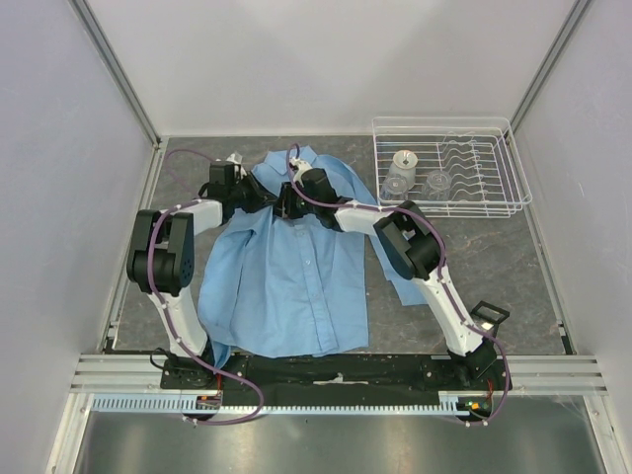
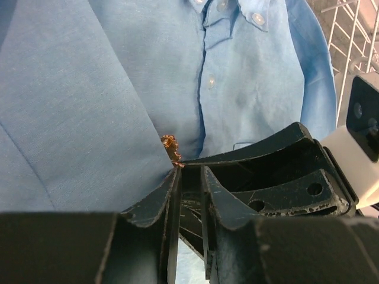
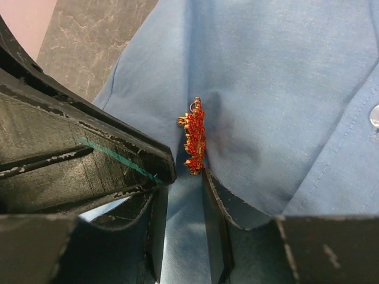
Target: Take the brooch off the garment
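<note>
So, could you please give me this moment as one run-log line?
brooch: pinned on garment | left pincer: tips at brooch, grip unclear | right pincer: tips at brooch, grip unclear

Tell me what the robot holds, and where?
Cannot tell. The left gripper and right gripper both sit at the brooch on the shirt; no clear grip shows.

The garment (image 2: 89, 89) was matt, finely woven light blue cloth with small glossy white buttons (image 2: 258, 18). Just off the tips of the right claw (image 3: 186, 177), the brooch (image 3: 194, 137) looked like rough, beaded orange-red metalwork with a shiny gilt edge. That claw and the left claw (image 2: 190, 171) were matt black plastic, scuffed pale along their edges. Beyond them the surface (image 1: 494, 257) was dull grey and stone-patterned, and the rack (image 1: 449, 202) was thin glossy white wire.
</note>
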Robot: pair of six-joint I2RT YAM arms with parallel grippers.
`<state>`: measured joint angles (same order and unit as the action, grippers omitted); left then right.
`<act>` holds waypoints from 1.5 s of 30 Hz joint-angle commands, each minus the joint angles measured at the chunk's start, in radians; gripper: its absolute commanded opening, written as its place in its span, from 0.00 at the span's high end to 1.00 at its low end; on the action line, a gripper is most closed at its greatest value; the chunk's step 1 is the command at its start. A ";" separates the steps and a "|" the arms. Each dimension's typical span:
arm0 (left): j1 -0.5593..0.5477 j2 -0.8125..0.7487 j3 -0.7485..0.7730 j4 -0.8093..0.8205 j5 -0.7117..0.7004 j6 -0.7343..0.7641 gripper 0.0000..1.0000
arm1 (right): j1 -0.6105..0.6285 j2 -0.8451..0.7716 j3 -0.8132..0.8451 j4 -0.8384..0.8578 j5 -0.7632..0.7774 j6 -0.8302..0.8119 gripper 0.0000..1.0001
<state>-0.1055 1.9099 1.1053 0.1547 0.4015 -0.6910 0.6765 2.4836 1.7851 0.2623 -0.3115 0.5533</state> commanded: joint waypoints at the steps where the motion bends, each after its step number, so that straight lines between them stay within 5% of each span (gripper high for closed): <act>1: -0.011 0.018 0.034 -0.024 -0.035 -0.016 0.74 | -0.009 -0.083 -0.080 -0.008 0.086 -0.012 0.62; 10: -0.011 0.034 0.001 -0.037 -0.070 -0.019 0.76 | -0.049 -0.178 -0.279 0.219 0.063 0.088 0.66; 15: -0.011 0.034 -0.013 -0.014 -0.063 -0.025 0.78 | -0.051 -0.135 -0.230 0.265 -0.009 0.109 0.64; 28: -0.010 0.064 0.062 -0.010 -0.023 -0.028 0.60 | -0.049 -0.080 -0.174 0.284 -0.077 0.109 0.55; 45: -0.002 0.017 0.088 -0.027 -0.027 -0.016 0.56 | -0.041 -0.057 -0.144 0.258 -0.078 0.105 0.60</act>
<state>-0.1070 1.9694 1.1572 0.1028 0.3676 -0.6949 0.6273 2.4218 1.6035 0.5011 -0.3767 0.6662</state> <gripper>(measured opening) 0.438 0.404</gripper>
